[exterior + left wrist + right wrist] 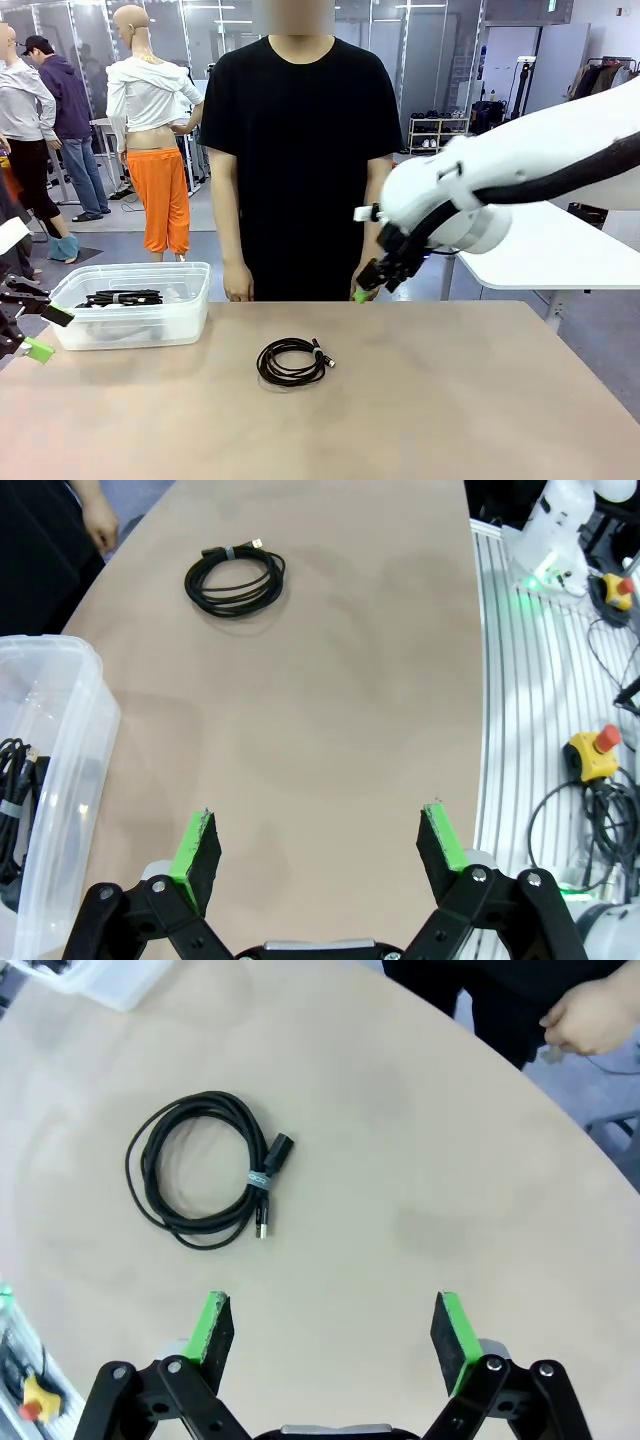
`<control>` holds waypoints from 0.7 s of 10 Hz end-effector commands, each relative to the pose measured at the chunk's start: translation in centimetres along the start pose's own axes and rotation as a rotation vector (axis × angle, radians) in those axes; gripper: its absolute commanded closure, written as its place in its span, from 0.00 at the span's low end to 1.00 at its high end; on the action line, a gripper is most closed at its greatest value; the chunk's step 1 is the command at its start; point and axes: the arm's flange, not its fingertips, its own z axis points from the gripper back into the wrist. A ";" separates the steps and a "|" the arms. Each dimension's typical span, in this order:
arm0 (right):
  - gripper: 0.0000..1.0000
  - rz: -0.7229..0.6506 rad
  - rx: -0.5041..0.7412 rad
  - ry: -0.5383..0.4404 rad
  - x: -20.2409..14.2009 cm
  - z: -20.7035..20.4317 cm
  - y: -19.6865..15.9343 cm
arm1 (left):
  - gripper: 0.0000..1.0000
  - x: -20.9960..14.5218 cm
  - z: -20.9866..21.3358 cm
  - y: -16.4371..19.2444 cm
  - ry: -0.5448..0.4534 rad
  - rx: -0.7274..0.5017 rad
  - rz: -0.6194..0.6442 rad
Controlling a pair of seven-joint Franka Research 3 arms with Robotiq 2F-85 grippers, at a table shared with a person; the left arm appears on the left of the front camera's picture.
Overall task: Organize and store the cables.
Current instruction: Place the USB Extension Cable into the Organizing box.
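Already some cables (122,298) lie in the clear bin (190,300) at the left, beside the left gripper (38,332), whose jaws stand wide and empty. One coiled cable (291,361) rests on the table (450,400) in the middle; it looks light, soft and floppy, so grasp it across the taped bundle near its plugs. Right gripper (335,1335) hangs above, also open and empty.

— You see the tabletop (450,400)? Matt, smooth, tan laminate look.
— And the bin (135,318)?
— Translucent glossy plastic. Your coiled cable (291,361) looks black, rubbery, slightly shiny.
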 end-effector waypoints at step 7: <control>0.00 0.105 0.260 -0.281 -22.5 9.7 -10.5 | 0.00 15.4 -8.9 -0.4 0.183 -0.150 0.227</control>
